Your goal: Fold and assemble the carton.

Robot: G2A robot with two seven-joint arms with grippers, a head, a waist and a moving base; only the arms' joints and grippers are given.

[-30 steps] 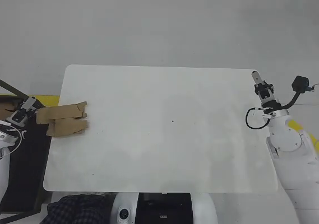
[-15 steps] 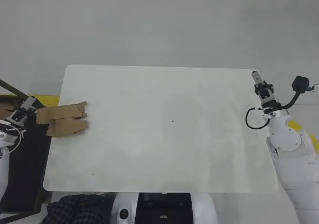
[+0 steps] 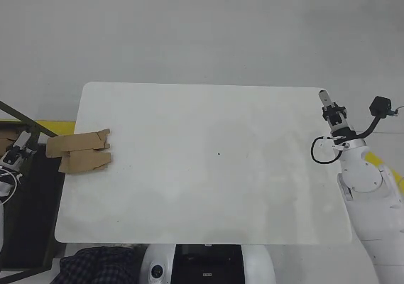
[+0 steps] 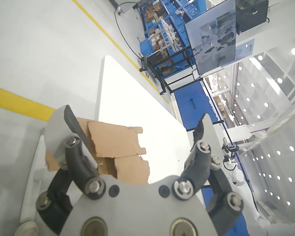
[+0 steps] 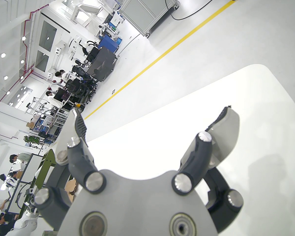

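The white surface offers broad open room across its middle for folding. The flat brown carton lies at its left edge, partly overhanging it; a clumsy nudge there could, I'd say, tip it to the floor. The left pincer hangs just off that edge, spread wide and apart from the cardboard. The right pincer, also wide and holding nothing, sits at the right edge, well apart from the carton

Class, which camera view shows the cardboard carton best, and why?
The top view: the whole flattened carton lies at the edge of the table, nothing covering it. The left wrist view catches it close, partly behind the left gripper. The right wrist view faces table and floor.
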